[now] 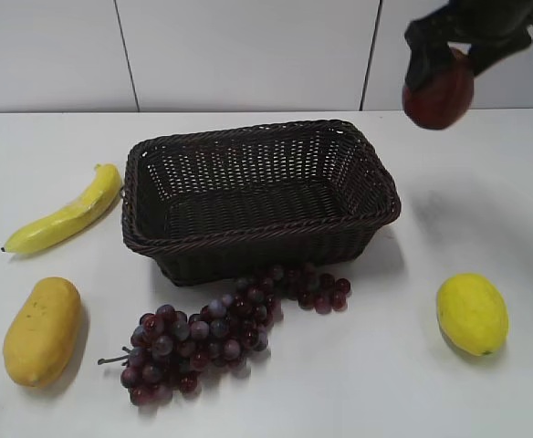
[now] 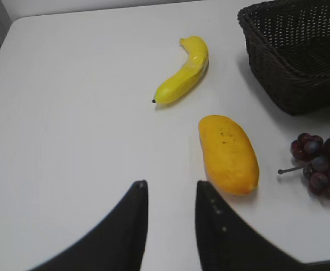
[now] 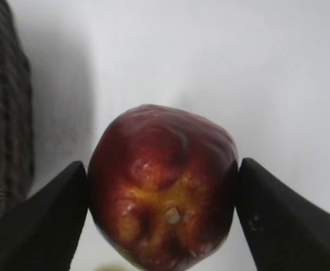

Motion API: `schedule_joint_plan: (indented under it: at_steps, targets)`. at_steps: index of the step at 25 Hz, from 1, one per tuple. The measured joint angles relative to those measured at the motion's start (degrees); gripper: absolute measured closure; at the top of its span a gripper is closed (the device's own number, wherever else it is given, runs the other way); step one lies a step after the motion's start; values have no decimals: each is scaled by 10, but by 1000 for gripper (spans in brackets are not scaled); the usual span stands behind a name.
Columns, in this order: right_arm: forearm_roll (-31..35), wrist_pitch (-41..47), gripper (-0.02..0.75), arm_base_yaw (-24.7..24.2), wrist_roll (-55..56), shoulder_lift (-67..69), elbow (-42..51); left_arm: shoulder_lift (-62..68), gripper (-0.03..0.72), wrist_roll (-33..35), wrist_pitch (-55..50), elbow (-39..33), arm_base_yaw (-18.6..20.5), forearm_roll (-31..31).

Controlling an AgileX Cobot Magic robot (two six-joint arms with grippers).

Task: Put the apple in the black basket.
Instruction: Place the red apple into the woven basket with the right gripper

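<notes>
On the far left of the white worktop (image 1: pixel 57 365) a banana (image 1: pixel 66 219) lies slantwise, and nearer the front edge sits a mango (image 1: pixel 40 330). In the left wrist view the left gripper (image 2: pixel 170 189) hangs over bare worktop just short of the mango, its jaws a narrow gap apart and holding nothing.

The basket (image 1: pixel 248 239) stands at the middle, long side facing the camera, nothing visible inside it. Right against its front wall a bunch of grapes (image 1: pixel 221 333) trails from the lower left up toward the right, its upper end touching or nearly touching the wicker.

Further right a lemon (image 1: pixel 471 313) rests alone near the front, well apart from the basket.

At the upper right the right gripper (image 1: pixel 442 78) holds the apple (image 1: pixel 438 94) in the air, clear of the worktop, above and to the right of the basket's far right corner. In the right wrist view the jaws press the apple's two sides, its yellowish dimple turned to the camera, the basket's wall at the left edge of that view.
</notes>
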State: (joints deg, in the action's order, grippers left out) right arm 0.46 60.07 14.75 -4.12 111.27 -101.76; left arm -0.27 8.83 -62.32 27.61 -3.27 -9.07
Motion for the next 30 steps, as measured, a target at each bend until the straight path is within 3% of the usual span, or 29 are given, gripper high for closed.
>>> schedule_joint_plan:
  at_steps: [4, 14, 20, 30]
  targets:
    - [17, -2, 155, 61, -2, -4, -55, 0, 466, 0, 0, 0, 0, 0]
    - [37, -36, 156, 180, -3, 54, -65, 0, 466, 0, 0, 0, 0, 0]
    - [36, -43, 156, 205, -3, 140, -65, 0, 466, 0, 0, 0, 0, 0]
    - [32, -82, 140, 208, -4, 206, -65, 0, 466, 0, 0, 0, 0, 0]
